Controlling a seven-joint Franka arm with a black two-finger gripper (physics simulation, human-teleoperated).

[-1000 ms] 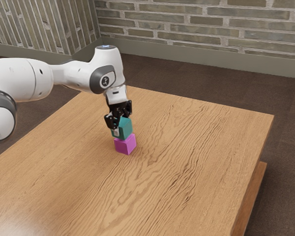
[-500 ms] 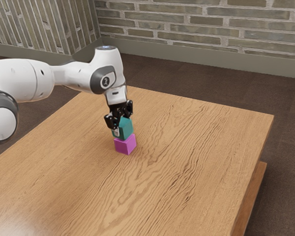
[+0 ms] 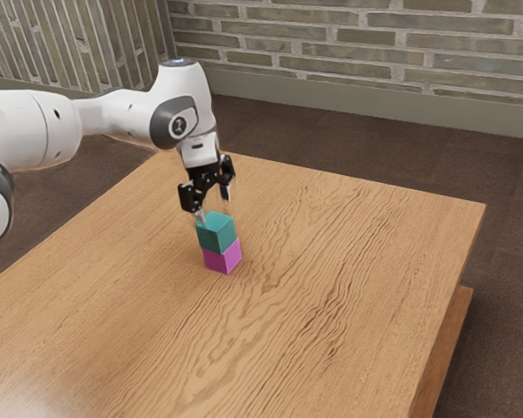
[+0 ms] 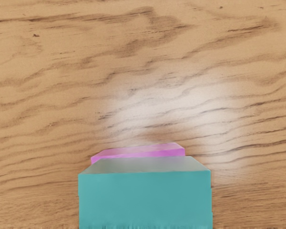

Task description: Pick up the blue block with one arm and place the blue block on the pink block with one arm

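Gripper fingers of mine stood spread, holding nothing, as my gripper (image 3: 211,207) hovered just above the blue block (image 3: 216,233). That block rested squarely on top of the pink block (image 3: 222,259), touching it, on the table (image 3: 331,287).

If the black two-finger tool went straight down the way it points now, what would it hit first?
Most likely the blue-green cube, which sits on the pink cube directly under the open tool, though the exact depth is a little uncertain.

There's the small teal-blue cube (image 3: 217,232) sitting upright and square on top of the pink cube (image 3: 223,259), stacked together on the wooden tabletop (image 3: 331,287).
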